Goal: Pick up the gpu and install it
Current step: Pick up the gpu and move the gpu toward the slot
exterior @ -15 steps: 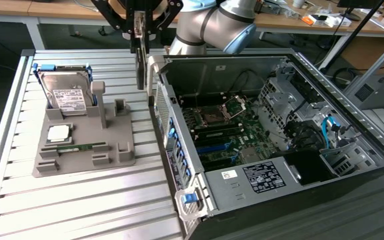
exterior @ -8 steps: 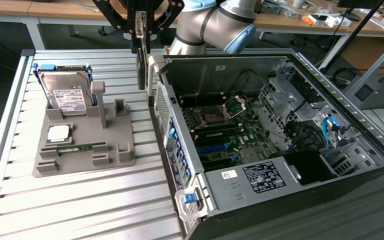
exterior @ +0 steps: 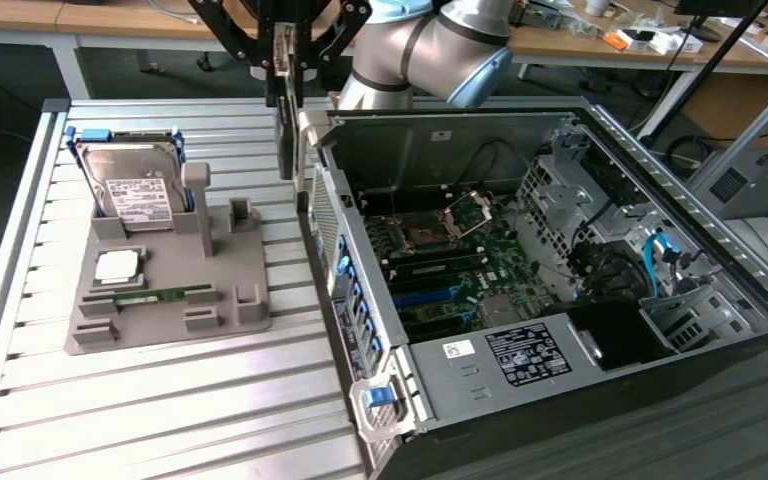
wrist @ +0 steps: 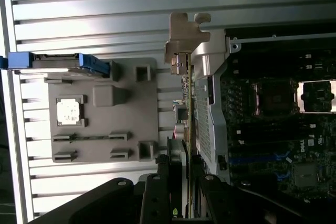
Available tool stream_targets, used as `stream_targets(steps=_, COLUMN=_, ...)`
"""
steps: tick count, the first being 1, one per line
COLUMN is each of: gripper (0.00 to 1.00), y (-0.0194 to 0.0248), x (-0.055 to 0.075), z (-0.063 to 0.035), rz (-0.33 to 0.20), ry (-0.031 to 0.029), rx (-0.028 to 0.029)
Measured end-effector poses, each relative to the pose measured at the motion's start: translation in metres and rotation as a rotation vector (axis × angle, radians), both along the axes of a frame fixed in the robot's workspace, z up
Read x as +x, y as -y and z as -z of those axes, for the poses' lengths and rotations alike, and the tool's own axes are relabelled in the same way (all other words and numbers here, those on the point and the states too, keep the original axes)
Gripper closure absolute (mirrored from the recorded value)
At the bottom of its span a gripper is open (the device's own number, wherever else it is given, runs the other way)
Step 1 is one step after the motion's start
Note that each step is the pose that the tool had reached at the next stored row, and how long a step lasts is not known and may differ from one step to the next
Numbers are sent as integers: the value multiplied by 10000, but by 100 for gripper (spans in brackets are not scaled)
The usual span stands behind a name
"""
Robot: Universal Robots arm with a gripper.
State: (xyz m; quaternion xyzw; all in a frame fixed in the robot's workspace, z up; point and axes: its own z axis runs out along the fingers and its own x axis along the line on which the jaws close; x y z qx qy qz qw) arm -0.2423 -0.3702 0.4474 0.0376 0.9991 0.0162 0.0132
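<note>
**Now: card in the tool, hanging edge-on beside the case**

I see the black two-finger tool (exterior: 285, 55) clamped on the gpu (exterior: 285, 135), a thin dark green circuit card with a silver metal end bracket (wrist: 186, 38). It hangs upright above the slatted metal desk (exterior: 157, 400), between the grey moulded parts tray (exterior: 244, 300) and the open dark computer case (exterior: 357, 290). I judge it light, stiff and fragile. The bare board edge, clear of components and contacts, suits gripping.

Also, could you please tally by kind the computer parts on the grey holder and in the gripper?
Hard drive: 1
Processor chip: 1
Memory stick: 1
Graphics card, in the gripper: 1
Total: 4
</note>
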Motion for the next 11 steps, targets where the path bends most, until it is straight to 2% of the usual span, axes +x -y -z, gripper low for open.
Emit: stream_targets(steps=11, gripper=73, y=0, x=37, z=1, rz=0, ry=0, rx=-36)
